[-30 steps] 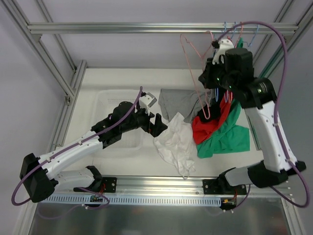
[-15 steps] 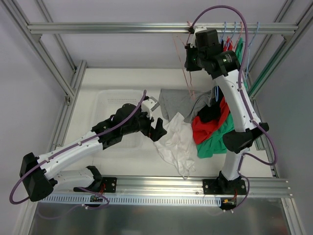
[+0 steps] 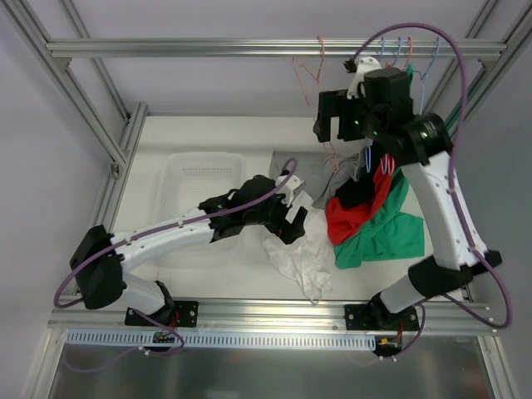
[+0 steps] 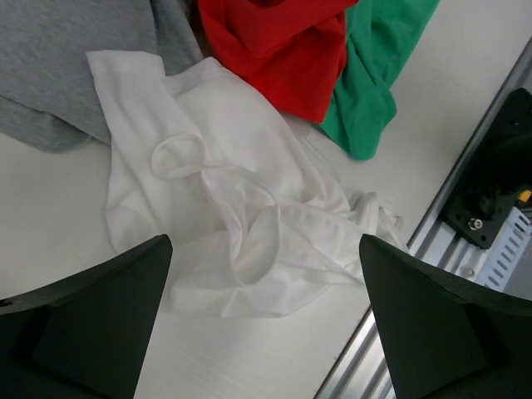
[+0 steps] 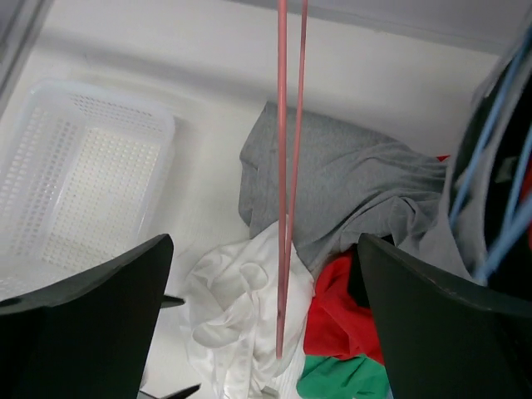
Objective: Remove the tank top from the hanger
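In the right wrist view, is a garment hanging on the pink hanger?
No, the pink hanger is bare wire, and the white tank top lies crumpled on the table.

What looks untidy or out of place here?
The white top, grey cloth, red cloth and green cloth lie crumpled in one overlapping heap on the table, beside the basket, not in it. The pink hanger hangs bare.

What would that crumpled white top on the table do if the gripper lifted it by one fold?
The crumpled white fabric tank top would probably hang limp and unfold, since it lies in soft, loose folds. It looks thin, so it is likely light. Pushed, it would likely bunch up rather than slide whole across the white table.
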You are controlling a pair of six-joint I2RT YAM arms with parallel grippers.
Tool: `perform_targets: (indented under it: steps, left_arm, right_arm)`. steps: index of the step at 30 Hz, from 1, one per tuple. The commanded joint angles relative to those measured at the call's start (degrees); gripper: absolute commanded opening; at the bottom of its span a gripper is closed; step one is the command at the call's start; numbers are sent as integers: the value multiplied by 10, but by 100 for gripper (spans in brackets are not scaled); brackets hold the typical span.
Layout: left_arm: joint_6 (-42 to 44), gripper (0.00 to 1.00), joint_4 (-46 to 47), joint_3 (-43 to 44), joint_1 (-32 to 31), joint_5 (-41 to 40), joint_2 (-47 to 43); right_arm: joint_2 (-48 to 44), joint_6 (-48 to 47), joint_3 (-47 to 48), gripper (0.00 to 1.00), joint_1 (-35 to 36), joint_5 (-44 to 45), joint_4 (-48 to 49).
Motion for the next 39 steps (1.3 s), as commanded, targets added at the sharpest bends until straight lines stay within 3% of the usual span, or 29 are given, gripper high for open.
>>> perform_targets:
  steps: [1,5,12,13,14,15,16,17,19,24,29,39]
  left_arm:
    - [8,99,1,41,-14,-46,91]
    - [-14,99,-7,93,-24,-91,225]
    - [-47,96,-37,137,-54,-134,352]
    - [-54,88,-38,137,-60,-132,356]
    - [-57,50,-38,136,-65,-137,356]
    - [-62,25,-39,134,-68,-149,352]
    - [-73,8,-44,126,-71,-176,345]
    - [-77,0,-46,122,-73,-187,322]
    - [-90,0,-73,112,-75,-213,286]
    - [-85,0,-107,92,-76,-315,88]
    - [-64,0,-173,143,-65,-446,-28]
    - [-81,0,-234,197,159,-415,-123]
  right_arm:
    - [-170,-16,-59,99,1,3,4]
    - [-318,-20,-217,100,2,4,24]
    - [-481,-26,-325,100,2,-83,28]
    - [-492,-26,-328,99,1,-96,28]
    - [-501,-26,-332,100,2,-100,29]
    - [-516,-26,-336,99,2,-105,29]
    - [-524,-25,-337,100,2,-112,30]
    - [-530,-24,-339,99,2,-114,31]
    - [-548,-17,-340,99,2,-117,32]
    - [-585,-8,-349,100,1,-123,44]
    - [-583,-15,-362,99,2,-118,50]
    - [-547,-18,-363,99,2,-71,56]
